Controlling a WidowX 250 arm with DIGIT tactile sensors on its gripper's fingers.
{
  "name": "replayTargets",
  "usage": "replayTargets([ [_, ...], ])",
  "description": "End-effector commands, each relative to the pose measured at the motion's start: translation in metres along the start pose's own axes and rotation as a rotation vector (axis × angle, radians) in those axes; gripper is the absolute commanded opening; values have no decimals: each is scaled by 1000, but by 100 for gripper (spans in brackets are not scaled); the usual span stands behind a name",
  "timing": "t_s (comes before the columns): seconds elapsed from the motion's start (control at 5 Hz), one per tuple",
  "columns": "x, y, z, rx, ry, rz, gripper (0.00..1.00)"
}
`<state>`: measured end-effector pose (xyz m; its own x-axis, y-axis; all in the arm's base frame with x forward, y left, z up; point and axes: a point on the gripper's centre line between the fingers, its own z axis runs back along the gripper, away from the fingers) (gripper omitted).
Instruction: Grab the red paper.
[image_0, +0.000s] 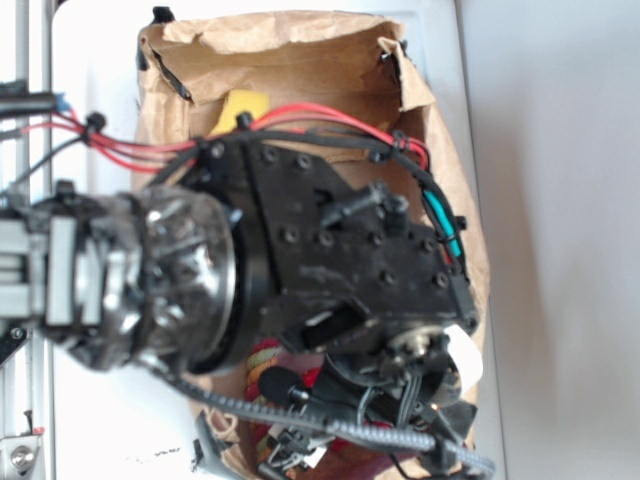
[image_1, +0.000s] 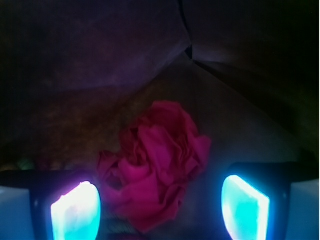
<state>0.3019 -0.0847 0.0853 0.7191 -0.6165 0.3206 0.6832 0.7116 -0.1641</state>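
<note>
— Position of the gripper?

— Lowered inside the brown paper bag, which lies open on the white tabletop. In the wrist view its fingers stand spread wide, one glowing pink-white, the other cyan.

— The red paper?

— On the bag's floor, between the two fingers and slightly beyond them. Contact with either finger cannot be confirmed. The exterior view mostly hides it behind the arm.

— Other contents?

— A yellow object near the bag's far end; a striped rope below the arm.
</note>
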Motion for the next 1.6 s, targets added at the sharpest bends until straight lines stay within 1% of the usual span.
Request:
replayTargets([
  [0.0,23,-10,1,-22,-108,159,100],
  [0.2,25,-10,-7,-28,-98,210,100],
  [0.4,23,-13,-14,-33,-54,212,100],
  [0.6,22,-16,-18,-25,-11,237,100],
  [0.8,22,-16,-38,-66,25,246,100],
  [1.0,20,-16,-48,-88,45,233,100],
  [1.2,21,-15,-47,-70,42,251,46],
  [1.4,24,-17,-46,-52,20,265,0],
])
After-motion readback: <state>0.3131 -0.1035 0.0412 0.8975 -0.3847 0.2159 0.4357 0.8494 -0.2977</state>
